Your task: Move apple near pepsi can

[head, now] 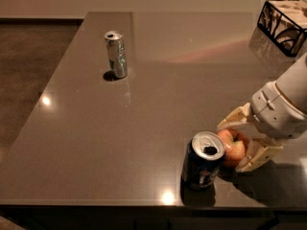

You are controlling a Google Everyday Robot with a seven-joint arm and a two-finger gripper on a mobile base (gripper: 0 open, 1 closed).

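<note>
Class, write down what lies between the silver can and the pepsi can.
Bare table only, in the camera view, from silver can to pepsi can. The gripper, opening around the apple, sits beside the pepsi can.

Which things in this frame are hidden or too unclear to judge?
Camera view: the apple, in the gripper, is partly behind the pepsi can; whether they touch is hidden.
The arm is cut off by the right edge.
The wire basket is cut by the top-right corner.
The silver can label is unreadable, too small.
</note>
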